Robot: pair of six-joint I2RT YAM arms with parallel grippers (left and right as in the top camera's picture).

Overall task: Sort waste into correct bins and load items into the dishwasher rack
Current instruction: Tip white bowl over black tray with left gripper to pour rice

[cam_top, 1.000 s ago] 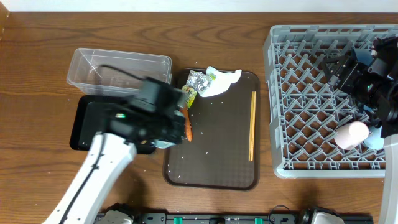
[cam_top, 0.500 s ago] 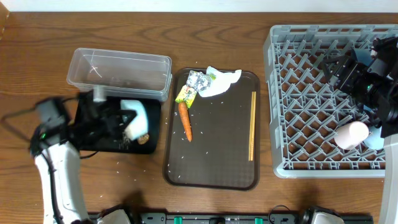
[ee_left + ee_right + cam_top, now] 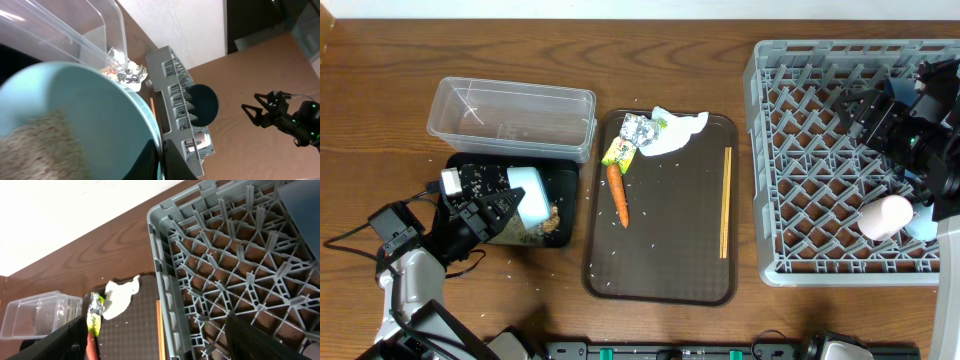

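My left gripper (image 3: 503, 207) is shut on the rim of the white bowl (image 3: 528, 192), tilted over the black tray (image 3: 470, 175). The left wrist view shows the jaws (image 3: 162, 156) pinching the rim, with brown food (image 3: 35, 145) inside the bowl (image 3: 95, 115). Brown food and rice (image 3: 548, 222) lie in the black tray. The clear tub (image 3: 510, 115) stands behind it. The carrot (image 3: 617, 195), foil and wrappers (image 3: 630, 135), crumpled paper (image 3: 678, 128) and chopsticks (image 3: 725, 200) lie on the brown serving tray. My right gripper (image 3: 160, 345) is open and empty above the rack (image 3: 820, 150).
The pink cup (image 3: 885, 215) lies in the rack's right front corner, with the light blue cup (image 3: 920, 226) beside it, partly hidden by the right arm. A dark plate (image 3: 202, 105) stands in the rack. Rice grains are scattered on the serving tray (image 3: 670, 270).
My left arm swung left from over the serving tray, carrying the bowl to the black tray. The bowl now tilts and brown food lies in the tray. The right arm has not moved.
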